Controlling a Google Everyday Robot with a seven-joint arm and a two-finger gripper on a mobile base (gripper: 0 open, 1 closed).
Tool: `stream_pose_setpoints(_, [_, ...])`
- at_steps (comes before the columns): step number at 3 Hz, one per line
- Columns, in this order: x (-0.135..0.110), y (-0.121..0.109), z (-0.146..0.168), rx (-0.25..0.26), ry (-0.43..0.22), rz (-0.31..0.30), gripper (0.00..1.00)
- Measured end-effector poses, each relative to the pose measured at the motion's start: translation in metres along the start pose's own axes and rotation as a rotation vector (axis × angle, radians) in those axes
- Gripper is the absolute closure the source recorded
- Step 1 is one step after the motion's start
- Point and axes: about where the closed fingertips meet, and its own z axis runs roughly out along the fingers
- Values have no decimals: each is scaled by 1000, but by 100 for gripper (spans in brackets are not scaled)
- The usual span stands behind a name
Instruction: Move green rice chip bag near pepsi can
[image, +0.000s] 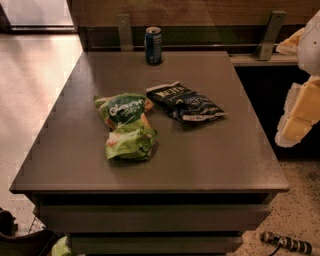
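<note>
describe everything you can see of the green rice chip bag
The green rice chip bag is glossy, crinkled plastic: a dark green far end with white lettering, a lime green near end with orange patches. It lies flat, left of centre on the grey table, beside the navy bag. The gripper hangs beyond the table's right edge, apart from it.

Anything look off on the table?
Nothing spilled or damaged. The green rice chip bag lies crumpled mid-table; the dark navy bag sits close beside it. The pepsi can stands upright at the far edge. The tool hangs off the table on its right side.
</note>
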Motion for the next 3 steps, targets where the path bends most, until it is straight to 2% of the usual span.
stream_pose_setpoints(1, [0,0,0,0,0,0,0])
stream_pose_setpoints(2, [-24,-9,10,-21,-41,15,0])
stream_pose_setpoints(3, [-88,-18,41,-80,-151,63,0])
